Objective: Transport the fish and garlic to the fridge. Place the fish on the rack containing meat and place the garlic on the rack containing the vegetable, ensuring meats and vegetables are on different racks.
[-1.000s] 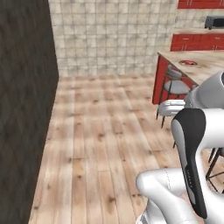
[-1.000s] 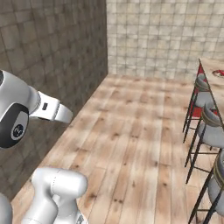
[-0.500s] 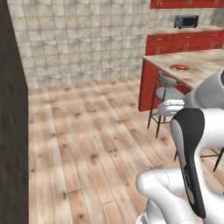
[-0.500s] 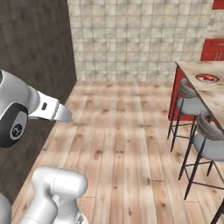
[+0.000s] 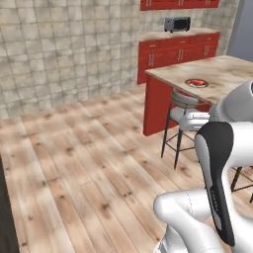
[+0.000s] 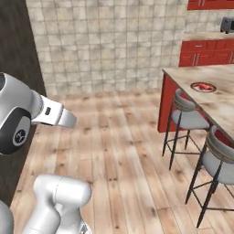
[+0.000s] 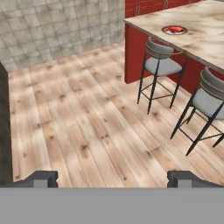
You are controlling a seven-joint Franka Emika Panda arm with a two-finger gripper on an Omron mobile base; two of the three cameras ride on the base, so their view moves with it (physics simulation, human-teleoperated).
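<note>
My gripper (image 7: 112, 177) is open in the hand view, its two dark fingertips (image 7: 41, 177) far apart low over bare wooden floor, with nothing between them. A round plate (image 7: 174, 29) holding something red-orange rests on the island counter (image 7: 205, 39); it is too small to tell whether that is the fish. The same plate (image 5: 196, 82) (image 6: 203, 87) appears in both base views. The garlic and the fridge are out of view.
Two grey-seated bar stools (image 7: 161, 65) (image 7: 210, 100) stand along the red-sided island. A tall dark slab (image 6: 13, 68) rises at the left. Red cabinets (image 5: 178, 49) with a toaster oven (image 5: 177, 23) line the tiled back wall. Wooden floor (image 7: 87, 122) stretches ahead.
The whole picture has shifted: the base has turned, so the dark slab has slid off to the left and the island with its stools has moved further toward the centre. The arm's pose looks unchanged.
</note>
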